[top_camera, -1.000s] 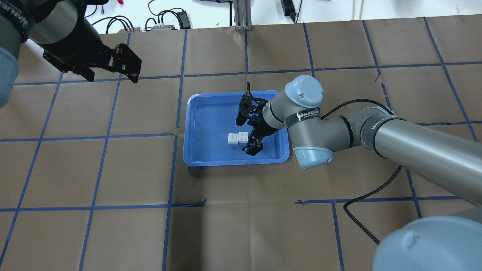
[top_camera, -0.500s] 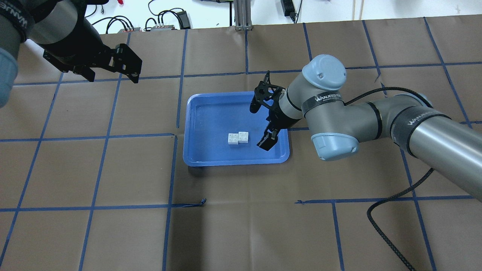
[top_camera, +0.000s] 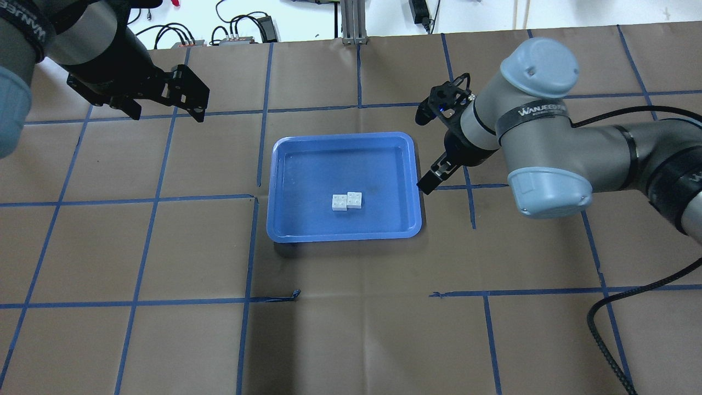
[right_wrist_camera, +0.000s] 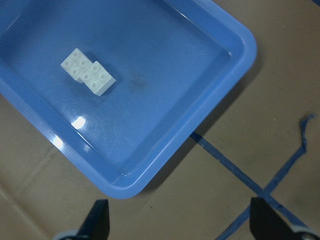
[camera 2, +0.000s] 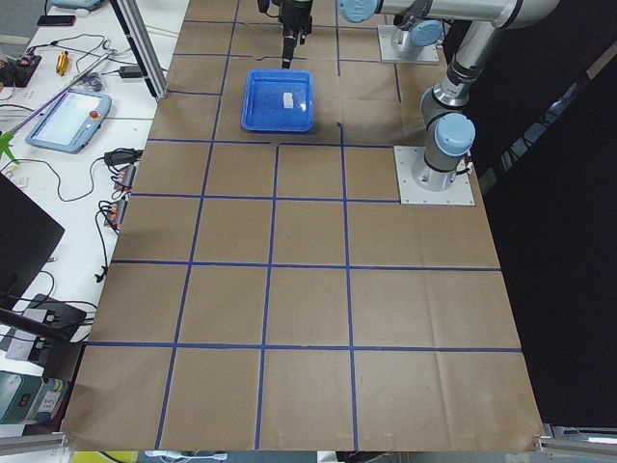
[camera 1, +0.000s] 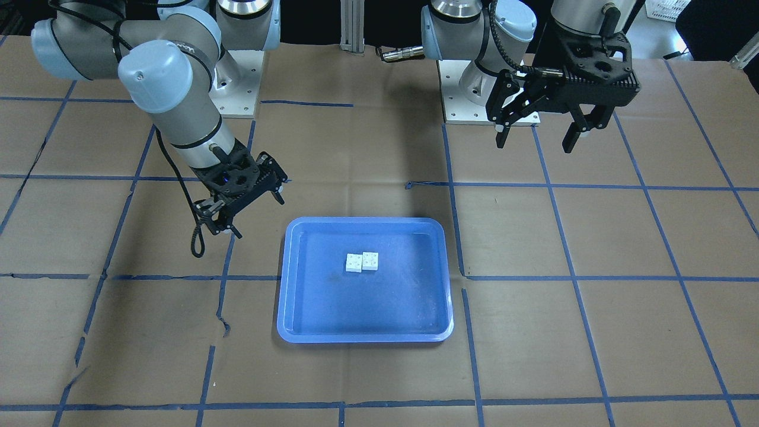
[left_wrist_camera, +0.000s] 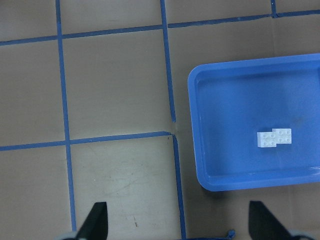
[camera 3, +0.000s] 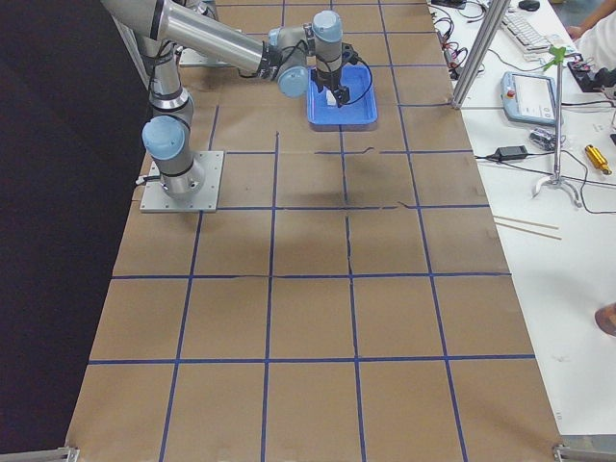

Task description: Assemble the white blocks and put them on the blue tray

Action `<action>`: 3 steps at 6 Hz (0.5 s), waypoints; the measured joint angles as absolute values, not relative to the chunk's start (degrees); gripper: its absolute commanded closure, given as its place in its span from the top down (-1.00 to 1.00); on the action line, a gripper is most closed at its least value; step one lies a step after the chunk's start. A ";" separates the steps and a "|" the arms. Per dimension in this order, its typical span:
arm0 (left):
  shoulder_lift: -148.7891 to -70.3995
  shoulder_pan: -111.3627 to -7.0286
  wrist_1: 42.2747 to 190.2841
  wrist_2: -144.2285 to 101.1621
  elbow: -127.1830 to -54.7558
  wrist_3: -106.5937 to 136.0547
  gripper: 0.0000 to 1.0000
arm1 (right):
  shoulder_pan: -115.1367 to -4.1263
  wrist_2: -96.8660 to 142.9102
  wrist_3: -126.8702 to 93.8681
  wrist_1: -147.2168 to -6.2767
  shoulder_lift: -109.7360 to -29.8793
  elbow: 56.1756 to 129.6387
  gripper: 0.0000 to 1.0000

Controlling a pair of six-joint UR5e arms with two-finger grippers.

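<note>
Sitting near the middle of the big flat blue plastic tray (top_camera: 343, 237) are the 2 small white square toy blocks (top_camera: 346, 201). They are pressed together side by side, with 1 pushed a little along, so the pair makes a short step shape. They are the only things I can see in the tray.

The right gripper (top_camera: 424, 151) hangs just outside the tray's rim. Its 2 jaws are spread wide with nothing between them. From those jaws the blocks lie out ahead and off to 1 side, inside the tray. The long way of the pair runs slanted to the line between the jaws.

The left gripper (camera 1: 536, 142) is far off over the brown paper table (top_camera: 351, 329), jaws spread and empty too. The right arm is much nearer the blocks. I think the job looks done, so no grab seems needed next.
</note>
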State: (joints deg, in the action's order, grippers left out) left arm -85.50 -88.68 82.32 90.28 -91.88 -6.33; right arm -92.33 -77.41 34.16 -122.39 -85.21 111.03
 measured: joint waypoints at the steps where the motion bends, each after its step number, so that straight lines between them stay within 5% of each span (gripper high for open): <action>1: -85.56 -88.52 81.99 90.29 -91.91 -6.53 0.99 | -91.30 -79.12 25.82 -117.51 -86.46 108.59 1.00; 3: -84.88 -88.18 81.81 90.40 -91.91 -6.66 0.99 | -90.87 -86.49 9.04 -101.70 -88.09 99.67 1.00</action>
